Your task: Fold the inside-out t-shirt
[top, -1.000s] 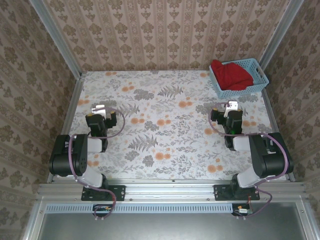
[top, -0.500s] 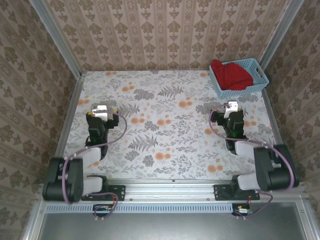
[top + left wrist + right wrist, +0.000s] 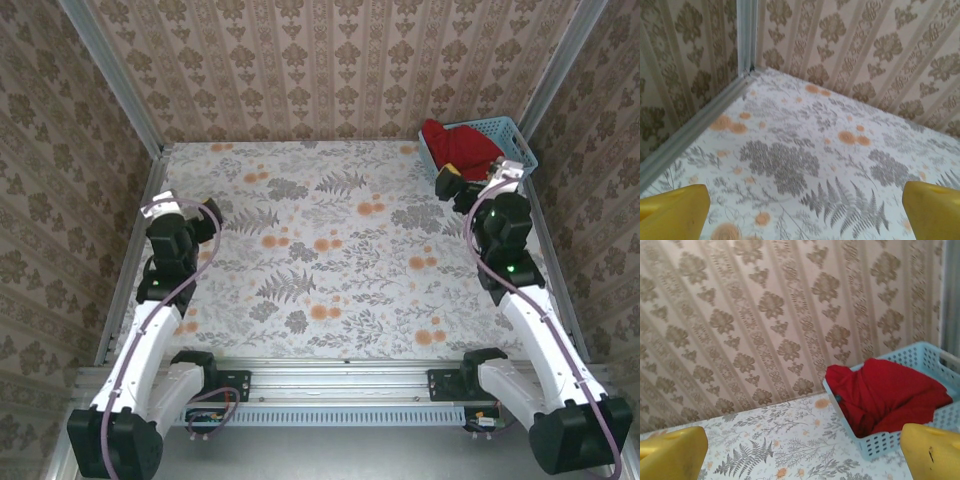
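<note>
I am holding my left gripper (image 3: 802,207) released, its two yellow fingers (image 3: 671,210) sitting wide apart at the bottom corners of the left wrist view and clasping nothing. It is pointing at the far left corner of the floral table (image 3: 790,160). There a grey metal rail (image 3: 695,125) is running along the table's left edge and meeting an upright post (image 3: 746,35) between the patterned walls (image 3: 850,45). From above, open floral surface is stretching between my two arms, with walls closing it in on the left, far and right sides.

My right gripper (image 3: 802,452) is hanging released too, its yellow fingers (image 3: 670,455) spread wide and empty. It is facing the far right corner, near the light-blue basket (image 3: 875,445) but apart from it. The basket is standing on the table in that corner. The inside-out t-shirt (image 3: 885,395) is lying bunched inside the basket as a red heap, rising above the rim at the basket's far left corner.
</note>
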